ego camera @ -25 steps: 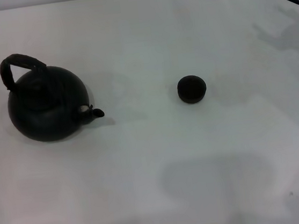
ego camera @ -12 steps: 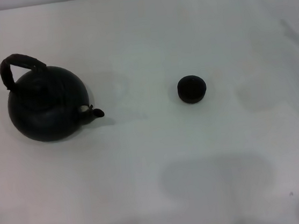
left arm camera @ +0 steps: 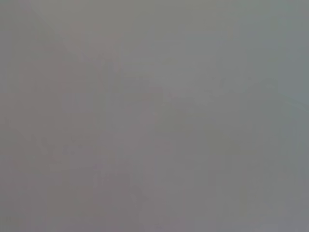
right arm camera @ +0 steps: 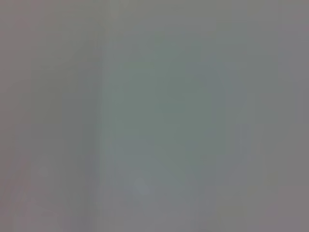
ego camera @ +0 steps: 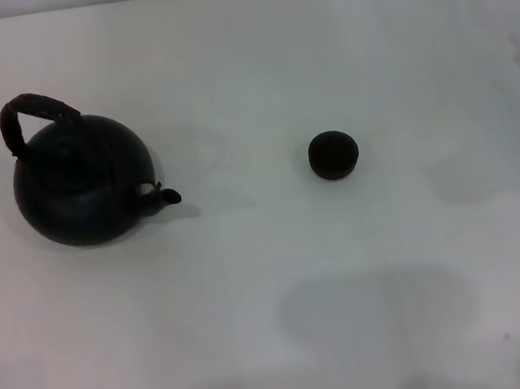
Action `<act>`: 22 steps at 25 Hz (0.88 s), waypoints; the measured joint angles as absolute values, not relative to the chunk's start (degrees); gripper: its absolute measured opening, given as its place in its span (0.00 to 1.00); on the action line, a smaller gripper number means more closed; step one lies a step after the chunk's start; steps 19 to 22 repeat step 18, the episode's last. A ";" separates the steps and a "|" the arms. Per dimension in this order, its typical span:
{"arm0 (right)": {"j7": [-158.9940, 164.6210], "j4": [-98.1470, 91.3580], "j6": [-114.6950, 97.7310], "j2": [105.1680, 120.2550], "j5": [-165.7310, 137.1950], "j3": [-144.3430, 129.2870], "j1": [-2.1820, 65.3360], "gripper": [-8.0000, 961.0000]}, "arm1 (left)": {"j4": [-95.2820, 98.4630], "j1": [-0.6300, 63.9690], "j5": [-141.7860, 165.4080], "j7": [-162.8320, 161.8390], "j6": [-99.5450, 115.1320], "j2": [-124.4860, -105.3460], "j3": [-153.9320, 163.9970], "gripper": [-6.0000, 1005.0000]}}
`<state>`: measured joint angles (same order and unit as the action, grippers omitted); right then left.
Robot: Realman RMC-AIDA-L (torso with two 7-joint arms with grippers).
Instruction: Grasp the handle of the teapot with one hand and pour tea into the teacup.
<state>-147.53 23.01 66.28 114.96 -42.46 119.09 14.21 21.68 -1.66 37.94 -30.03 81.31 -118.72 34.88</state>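
1. Since a second ago the right arm's claw has left the far right corner of the worktop (ego camera: 253, 54); half a second ago it was already gone, and it is absent now. Teapot and teacup have not shifted.
2. Neither the left claw nor the right claw shows in any current view, so whether their fingers are apart or together cannot be told.
3. Teapot (ego camera: 84, 180) stands upright near the left edge of the worktop, its arched handle (ego camera: 33, 115) raised over the far-left side of the body and its spout (ego camera: 164, 196) pointing toward the right edge.
4. Teacup (ego camera: 333, 154) stands upright near the middle of the worktop, well apart from the teapot, on the side the spout faces. Whether it holds tea cannot be told.
5. Judgement: this layout fits both a pot awaiting the grasp and a pot set back down after pouring; the pictures do not settle which.
6. Judgement: a sound grasp takes the handle at the crown of the arch, so the pot hangs level, and tilts spout-first over the cup.
7. Only the head view shows the teapot and teacup. Both wrist views show a plain grey field with no object.
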 joint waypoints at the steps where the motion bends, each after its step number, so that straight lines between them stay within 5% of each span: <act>1: -147.72 22.90 66.24 114.96 -42.37 119.15 14.24 0.89 | 21.62 -1.70 37.62 -30.02 81.33 -118.73 34.82 0.62; 22: -149.45 22.21 61.44 114.87 -40.54 119.78 14.52 0.89 | 14.08 1.29 37.07 -28.25 83.70 -119.13 35.27 0.62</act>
